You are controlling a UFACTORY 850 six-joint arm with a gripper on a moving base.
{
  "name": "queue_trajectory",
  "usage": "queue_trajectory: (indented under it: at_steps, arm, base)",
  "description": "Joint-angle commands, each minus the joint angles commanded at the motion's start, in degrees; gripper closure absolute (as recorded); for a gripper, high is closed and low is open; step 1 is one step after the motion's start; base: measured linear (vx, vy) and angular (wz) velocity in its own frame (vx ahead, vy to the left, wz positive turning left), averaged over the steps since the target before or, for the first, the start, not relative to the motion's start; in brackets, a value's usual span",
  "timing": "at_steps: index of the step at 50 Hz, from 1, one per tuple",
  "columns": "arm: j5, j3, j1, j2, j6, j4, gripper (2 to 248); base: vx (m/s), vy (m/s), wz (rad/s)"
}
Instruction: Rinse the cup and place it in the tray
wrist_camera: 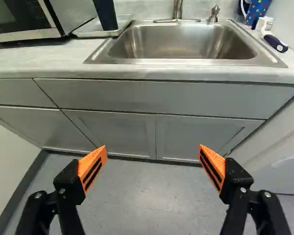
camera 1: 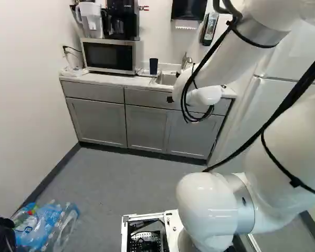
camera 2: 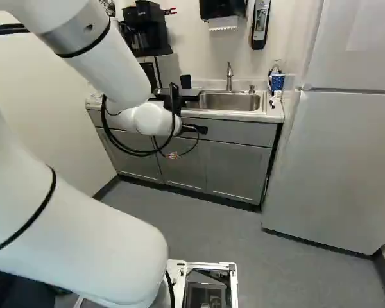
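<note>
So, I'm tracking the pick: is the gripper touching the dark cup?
Apart. The wrist view shows the open gripper short of the counter, and the dark cup beside the sink, well beyond its fingertips.

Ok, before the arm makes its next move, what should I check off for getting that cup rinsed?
1. Gripper open, holding nothing: ok.
2. Dark cup upright on the tray beside the sink: ok.
3. Gripper lined up with the cup: not ok, it hangs short of the counter.
4. Faucet standing behind the basin: ok.
5. Cup already rinsed: cannot tell.
</note>
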State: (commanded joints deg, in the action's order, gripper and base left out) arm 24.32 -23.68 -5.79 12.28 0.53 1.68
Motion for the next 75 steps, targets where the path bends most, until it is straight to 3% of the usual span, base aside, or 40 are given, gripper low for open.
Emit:
queue_trajectory:
  at_steps: [37, 75]
  arm:
    - [16.83, 12.24, 3.8, 2.44, -0.35, -1.1, 3]
    - [25.02, 18.19, 5.64, 3.63, -0.52, -1.63, 3]
  base:
    - [0.0, 0.0, 0.0]
    - [0.0, 0.0, 0.0]
